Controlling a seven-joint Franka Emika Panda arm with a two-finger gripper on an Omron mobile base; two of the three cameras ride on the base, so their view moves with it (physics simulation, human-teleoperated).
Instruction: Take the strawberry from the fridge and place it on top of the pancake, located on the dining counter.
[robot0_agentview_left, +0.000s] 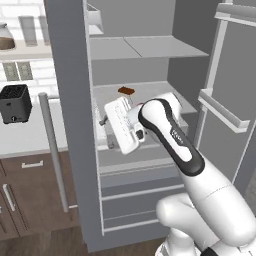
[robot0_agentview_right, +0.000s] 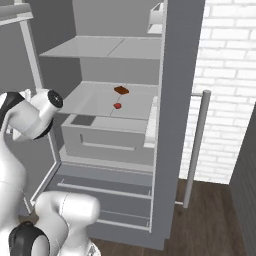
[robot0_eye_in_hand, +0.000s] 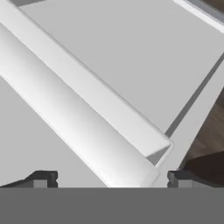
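**Right base view: fridge open, berry on shelf**

Fridge (robot0_agentview_right: 165, 150) is standing open. On its middle shelf (robot0_agentview_right: 95, 102) the strawberry (robot0_agentview_right: 117, 105) is sitting, a tiny round red berry, with a flat brown piece (robot0_agentview_right: 121, 90) at its 12 o'clock, apart. Gripper (robot0_eye_in_hand: 109, 179) is hanging released, jaws spread wide, grasping nothing, over pale fridge panels.

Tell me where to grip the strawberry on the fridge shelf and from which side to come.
Grip the strawberry across its round middle, probably coming in from the fridge's open front and slightly above. It is tiny, sits alone on the flat shelf, and the brown piece lies behind it, apart.
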